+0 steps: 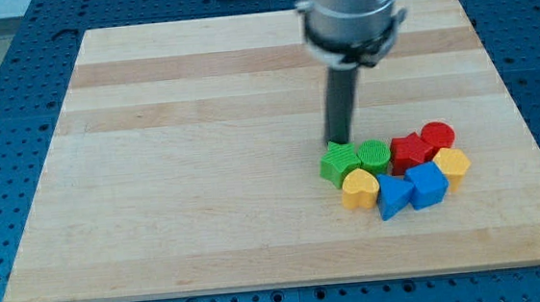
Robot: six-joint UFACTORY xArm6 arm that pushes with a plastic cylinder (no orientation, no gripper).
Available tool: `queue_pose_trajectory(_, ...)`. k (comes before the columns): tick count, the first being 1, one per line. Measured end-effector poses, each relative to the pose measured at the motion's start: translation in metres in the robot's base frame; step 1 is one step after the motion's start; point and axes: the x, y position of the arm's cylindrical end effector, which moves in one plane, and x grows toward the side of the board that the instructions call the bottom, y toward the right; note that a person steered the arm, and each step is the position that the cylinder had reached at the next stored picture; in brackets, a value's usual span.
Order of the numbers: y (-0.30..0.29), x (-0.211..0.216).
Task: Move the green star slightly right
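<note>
The green star [338, 164] lies on the wooden board [192, 147], at the left end of a tight cluster of blocks in the view's lower right. My tip [337, 143] is just above the star's top edge, touching or nearly touching it. A green round block [374, 154] sits against the star's right side. A yellow heart [359, 189] lies just below the star.
The cluster also holds a red star [408, 152], a red round block [438, 137], a yellow block [453, 165], a blue triangle [392, 197] and a blue block [427, 185]. The arm's grey body [351, 14] hangs over the board's top.
</note>
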Motion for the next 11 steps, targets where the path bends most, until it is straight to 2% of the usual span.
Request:
queue_pose_trajectory(1, -0.033, 0.015)
queue_pose_trajectory(3, -0.045, 0.019)
queue_pose_trajectory(4, -0.045, 0.041)
queue_pose_trajectory(6, -0.045, 0.141)
queue_pose_trajectory(7, -0.038, 0.134)
queue_pose_trajectory(8, -0.073, 0.109)
queue_pose_trajectory(9, -0.076, 0.070)
queue_pose_trajectory(11, -0.044, 0.036)
